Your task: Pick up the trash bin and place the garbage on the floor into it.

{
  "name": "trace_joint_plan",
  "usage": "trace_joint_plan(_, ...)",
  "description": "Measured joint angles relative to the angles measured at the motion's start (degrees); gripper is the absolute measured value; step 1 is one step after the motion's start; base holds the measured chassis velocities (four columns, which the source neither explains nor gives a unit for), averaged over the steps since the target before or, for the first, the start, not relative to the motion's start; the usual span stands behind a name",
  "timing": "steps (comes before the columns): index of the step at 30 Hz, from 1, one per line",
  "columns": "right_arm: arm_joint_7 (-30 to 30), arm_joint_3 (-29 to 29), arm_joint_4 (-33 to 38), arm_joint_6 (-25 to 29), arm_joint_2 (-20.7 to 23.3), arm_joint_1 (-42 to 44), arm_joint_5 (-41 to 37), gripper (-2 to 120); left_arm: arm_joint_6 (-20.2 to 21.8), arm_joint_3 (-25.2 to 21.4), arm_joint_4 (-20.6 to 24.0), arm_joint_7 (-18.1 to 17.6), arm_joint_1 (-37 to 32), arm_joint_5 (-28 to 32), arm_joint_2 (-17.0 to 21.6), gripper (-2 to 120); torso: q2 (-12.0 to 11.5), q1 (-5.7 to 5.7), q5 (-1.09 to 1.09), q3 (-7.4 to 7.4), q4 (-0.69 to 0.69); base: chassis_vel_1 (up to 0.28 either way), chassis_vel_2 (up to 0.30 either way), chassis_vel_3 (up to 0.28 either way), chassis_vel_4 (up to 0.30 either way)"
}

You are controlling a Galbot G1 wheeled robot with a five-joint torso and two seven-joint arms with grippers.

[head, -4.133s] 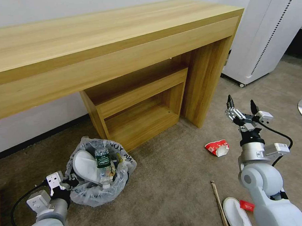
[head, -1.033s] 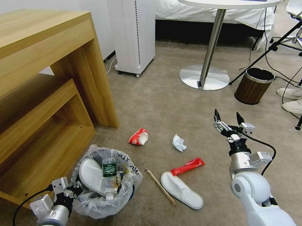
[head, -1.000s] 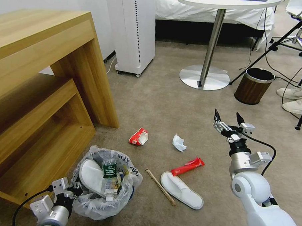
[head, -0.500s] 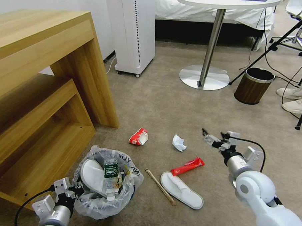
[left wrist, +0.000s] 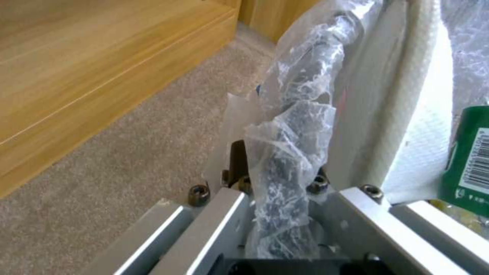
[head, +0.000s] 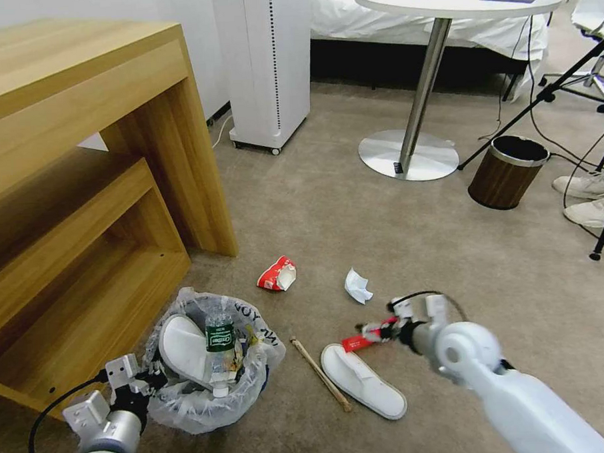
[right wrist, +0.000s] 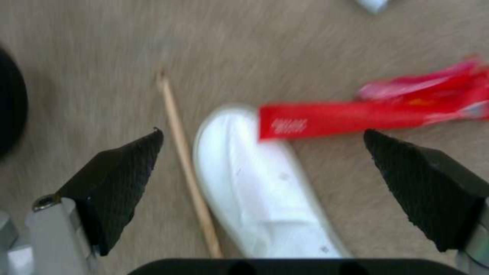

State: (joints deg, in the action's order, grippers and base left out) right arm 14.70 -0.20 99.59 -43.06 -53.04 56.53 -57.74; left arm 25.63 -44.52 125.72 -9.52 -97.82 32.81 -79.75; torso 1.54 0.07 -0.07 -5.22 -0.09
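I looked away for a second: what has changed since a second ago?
The right gripper has swung down from upright to hover open over the white slipper and red wrapper, holding nothing. The left gripper still grips the trash bin; the litter lies unmoved.

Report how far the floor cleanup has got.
Done: one slipper and a bottle sit in the trash bin, gripped by the left gripper. In hand: right gripper open over the red wrapper. Left: second slipper, stick, crumpled packet, paper scrap.
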Motion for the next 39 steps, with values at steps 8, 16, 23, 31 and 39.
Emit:
trace_joint_plan(8,-0.8,-16.9,-3.3,0.4,2.8,-9.0,0.8,100,-0.8,-0.3,-0.4,0.0,0.1,-0.7,-1.5,1,0.0,0.00,-0.01,0.00,0.00,0.000,0.000,0.000,0.000)
trace_joint_plan(16,0.1,-23.6,-5.5,0.7,4.4,-12.3,2.3,100,-1.3,-0.7,-0.9,0.0,0.3,-0.9,-1.8,1,0.0,0.00,-0.01,0.00,-0.01,0.000,0.000,0.000,0.000)
trace_joint_plan(23,0.8,-26.0,-8.6,0.8,4.1,-12.9,3.6,100,-1.9,-0.3,-1.6,0.0,0.7,-1.3,-2.1,1,0.0,0.00,-0.01,0.00,-0.01,0.000,0.000,0.000,0.000)
trace_joint_plan(31,0.9,-26.9,-10.8,1.1,2.9,-13.2,4.6,100,-2.1,-0.4,-1.6,0.0,0.6,-1.3,-2.1,1,0.0,0.00,-0.01,0.01,-0.01,0.000,0.000,0.000,0.000)
trace_joint_plan(39,1.0,-27.4,-12.0,2.2,2.3,-13.3,5.1,83,-2.2,-0.4,-1.6,0.0,0.5,-1.2,-2.0,1,0.0,0.00,-0.01,0.00,-0.01,0.000,0.000,0.000,0.000)
